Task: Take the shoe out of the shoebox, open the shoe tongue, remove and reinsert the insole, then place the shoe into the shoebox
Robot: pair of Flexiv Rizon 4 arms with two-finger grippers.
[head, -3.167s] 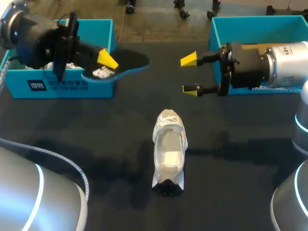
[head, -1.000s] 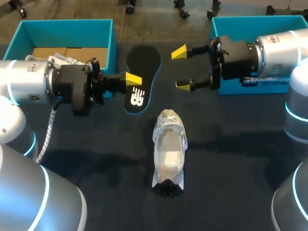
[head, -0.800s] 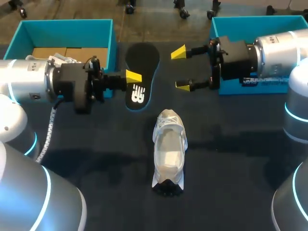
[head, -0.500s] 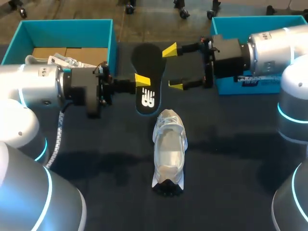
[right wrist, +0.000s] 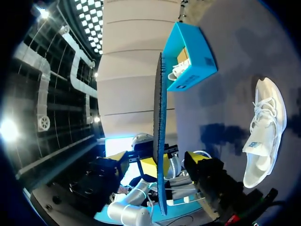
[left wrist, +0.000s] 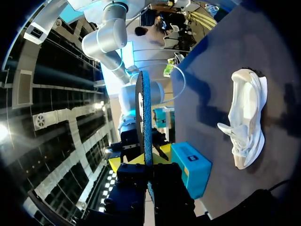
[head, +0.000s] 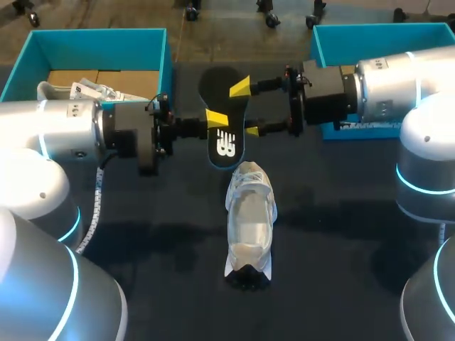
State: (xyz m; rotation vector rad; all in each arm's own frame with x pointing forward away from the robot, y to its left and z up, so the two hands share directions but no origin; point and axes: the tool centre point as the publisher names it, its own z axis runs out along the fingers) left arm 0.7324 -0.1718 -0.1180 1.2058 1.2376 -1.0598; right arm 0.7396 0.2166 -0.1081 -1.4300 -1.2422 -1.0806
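1. My left gripper [head: 215, 119] is clamped on the black insole [head: 226, 145], held in the air above the table. In the left wrist view the insole rises edge-on from between my fingers.
2. My right gripper [head: 246, 109] faces the left one with its fingers spread, one on each side of the same insole. I cannot confirm contact.
3. The white shoe [head: 249, 217] stands upright on the table just beside both grippers, toe toward them, opening upward.
4. Beyond my left arm is an open teal shoebox [head: 96, 39] with a second white shoe [head: 85, 90] inside, partly hidden by that arm.
5. Beyond my right arm is a second teal box [head: 355, 32]. The arm hides its inside.
6. In the head view only one yellow tip of my left gripper shows.
7. The table [head: 341, 234] is dark and matte.
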